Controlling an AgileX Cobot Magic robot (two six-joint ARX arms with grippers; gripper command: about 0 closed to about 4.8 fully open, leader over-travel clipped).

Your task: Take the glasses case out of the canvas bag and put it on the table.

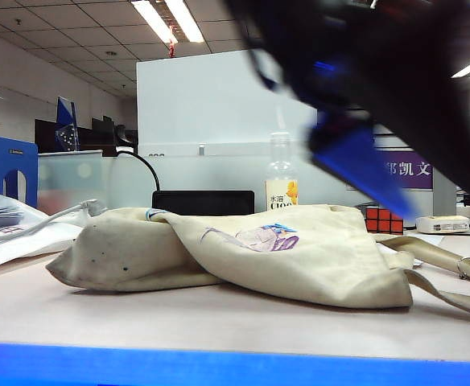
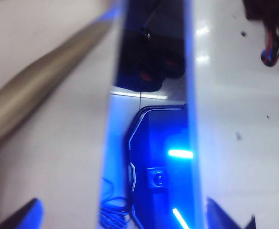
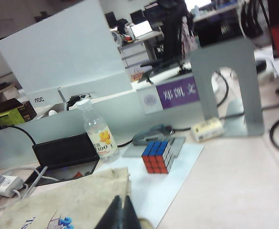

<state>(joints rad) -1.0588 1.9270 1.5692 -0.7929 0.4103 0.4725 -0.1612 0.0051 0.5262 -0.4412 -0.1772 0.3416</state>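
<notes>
Down at the near edge, the bench (image 1: pixel 219 322) is carrying the bag (image 1: pixel 219 257), which is lying slumped with its long axis running left to right and its straps (image 1: pixel 436 257) trailing off to the right, so the mouth is probably facing that way. No case is showing in any view; I'm judging it's inside that cloth. The right claw (image 3: pixel 122 213) is held level, clenched and empty, high over the bag's edge, making it the nearer one, with the case likely lying below and behind its tips. The left claw (image 2: pixel 125 218) is standing released, fingers spread wide, looking down on pale bench beside a blurred strap. A blurred dark arm (image 1: pixel 380 72) is crossing overhead; I can't tell whose. Farther back, the cube (image 3: pixel 156 156) and bottle (image 3: pixel 99 136) are sitting clear.
</notes>
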